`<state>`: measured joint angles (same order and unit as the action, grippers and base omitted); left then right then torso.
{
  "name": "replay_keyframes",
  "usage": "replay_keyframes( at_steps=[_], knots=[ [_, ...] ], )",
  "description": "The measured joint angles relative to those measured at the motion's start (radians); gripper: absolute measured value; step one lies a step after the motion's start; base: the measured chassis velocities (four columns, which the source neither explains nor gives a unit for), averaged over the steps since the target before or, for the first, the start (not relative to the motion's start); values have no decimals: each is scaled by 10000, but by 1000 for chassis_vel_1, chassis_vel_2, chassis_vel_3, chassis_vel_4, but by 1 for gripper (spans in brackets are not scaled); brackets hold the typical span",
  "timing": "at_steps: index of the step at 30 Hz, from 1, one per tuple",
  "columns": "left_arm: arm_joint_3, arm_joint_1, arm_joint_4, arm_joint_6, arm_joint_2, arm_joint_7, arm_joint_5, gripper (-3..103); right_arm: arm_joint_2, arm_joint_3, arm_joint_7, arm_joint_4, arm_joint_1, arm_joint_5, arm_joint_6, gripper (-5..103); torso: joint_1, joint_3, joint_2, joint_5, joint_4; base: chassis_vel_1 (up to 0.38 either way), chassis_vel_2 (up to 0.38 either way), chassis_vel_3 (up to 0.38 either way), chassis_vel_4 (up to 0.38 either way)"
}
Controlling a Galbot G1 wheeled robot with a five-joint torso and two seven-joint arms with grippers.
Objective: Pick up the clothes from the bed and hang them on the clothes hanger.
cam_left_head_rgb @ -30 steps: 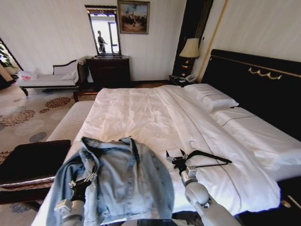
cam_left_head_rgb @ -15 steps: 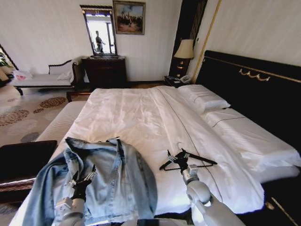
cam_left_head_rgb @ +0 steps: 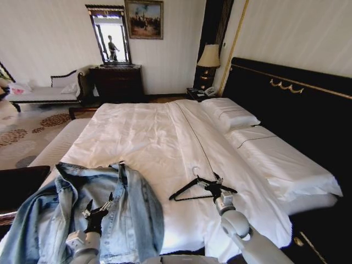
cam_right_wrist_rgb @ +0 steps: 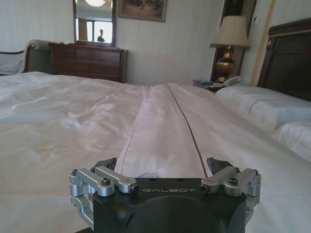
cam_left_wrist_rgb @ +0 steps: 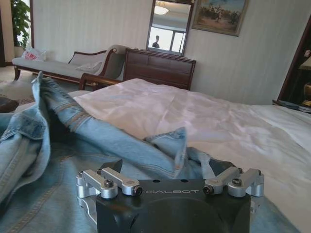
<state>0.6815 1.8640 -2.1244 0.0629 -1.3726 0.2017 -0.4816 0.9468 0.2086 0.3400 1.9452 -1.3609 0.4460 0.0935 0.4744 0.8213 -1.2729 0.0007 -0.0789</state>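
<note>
One denim jacket (cam_left_head_rgb: 82,220), faded blue, spread rumpled across the near end of the bed (cam_left_head_rgb: 148,137), collar up toward the middle of the mattress, one sleeve trailing off the left edge. One black clothes hanger (cam_left_head_rgb: 199,187), lying flat on the white sheet to the right of the jacket and apart from it, silver hook pointing toward the far wall. Two grippers. Left gripper (cam_left_head_rgb: 99,212) low over the jacket, dark jaws spread wide in the left wrist view, denim folds lying between and just past them, nothing clamped. Right gripper (cam_left_head_rgb: 215,190) at the hanger's right half, right over the bar; in the right wrist view jaws standing wide apart with the metal hook peeking up just ahead of the gripper body; grip on the hanger itself cannot be told, the bar being hidden under the gripper.

Two white pillows (cam_left_head_rgb: 228,115) against the tall black headboard (cam_left_head_rgb: 297,104) with gold trim. One thin dark stripe running the length of the sheet. One lamp (cam_left_head_rgb: 209,56) with pale shade on a nightstand beside the bed, a telephone next to it. One dark wooden dresser (cam_left_head_rgb: 116,82) on the far wall, one mirror (cam_left_head_rgb: 109,36) above it, one framed painting (cam_left_head_rgb: 144,18) beside that. One chaise lounge (cam_left_head_rgb: 47,91) at far left, on patterned carpet. One white cushioned bench (cam_left_head_rgb: 52,146) along the bed's left side.
</note>
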Motion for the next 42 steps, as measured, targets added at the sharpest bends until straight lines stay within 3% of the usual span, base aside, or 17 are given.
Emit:
replay_keyframes(
  at_steps=[6,7,9,12,13,15,17,18,19,21,24,26,29,32,33,36,42],
  knots=[
    [-116,192,-1,79,-40,-11,137,100,-1727,-205,-203,722,1079,2324,2092,100,-3,-2,-1,-9,2,0,0,0,0],
    [-116,192,-1,79,-40,-11,137,100,-1727,-205,-203,722,1079,2324,2092,100,-3,-2,-1,-9,2,0,0,0,0],
    [-228,197,6,88,105,-15,175,100,-2635,-302,-699,767,1739,2676,2737,100,-3,-1,-1,-9,17,0,0,0,0],
    [-640,-12,101,65,507,-18,272,100,-4218,-689,-1614,794,2785,3766,3549,100,-1,-1,-1,-9,-4,0,0,0,0],
    [-640,-12,101,65,507,-18,272,100,-4218,-689,-1614,794,2785,3766,3549,100,-1,-1,-1,-9,-4,0,0,0,0],
    [-776,-22,121,65,566,-21,312,100,-4980,-1057,-2444,692,3515,4593,4268,100,-1,0,0,-3,-4,-28,-17,-9,-13],
    [-874,-3,129,108,565,-30,354,100,-5944,-1392,-3978,495,4223,4840,4772,100,-1,1,0,0,4,0,0,0,0],
    [-874,-3,129,108,565,-30,354,100,-5944,-1392,-3978,495,4223,4840,4772,100,-1,1,0,0,4,0,0,0,0],
    [-919,1,150,143,543,-36,362,100,-6468,-1495,-5012,375,4512,4365,4828,100,-1,0,0,-10,3,0,0,0,0],
    [-971,-24,219,181,500,-41,364,100,-6887,-1627,-6026,300,4820,3572,4839,100,-2,-1,-1,-11,-2,0,0,0,0],
    [-1063,-79,295,205,450,-42,366,100,-6976,-2193,-7071,258,5611,2361,4903,100,-2,-2,-1,-7,-2,0,0,0,0],
    [-1123,-98,308,206,398,-42,392,100,-6778,-3678,-7754,148,7069,1956,5208,100,-2,-2,-1,-5,0,0,0,0,0],
    [-1125,-86,299,209,367,-42,409,100,-6508,-4770,-7988,32,8108,2079,5542,100,-2,-1,-1,-6,-2,0,0,0,0],
    [-1008,18,255,236,343,-42,419,100,-5413,-8004,-8094,-505,11364,2438,6258,100,-1,0,-1,-4,7,0,0,0,0],
    [-1008,18,255,236,343,-42,419,100,-5413,-8004,-8094,-505,11364,2438,6258,100,-1,0,-1,-4,7,0,0,0,0],
    [-866,159,190,320,339,-44,405,100,-4501,-10411,-8007,-909,13626,2559,6427,100,2,0,0,-11,11,0,0,0,0],
    [-860,266,164,453,143,-68,413,100,-4284,-12316,-8172,-1024,15277,2196,6495,100,1,0,-1,-11,0,0,0,0,0]
  ],
)
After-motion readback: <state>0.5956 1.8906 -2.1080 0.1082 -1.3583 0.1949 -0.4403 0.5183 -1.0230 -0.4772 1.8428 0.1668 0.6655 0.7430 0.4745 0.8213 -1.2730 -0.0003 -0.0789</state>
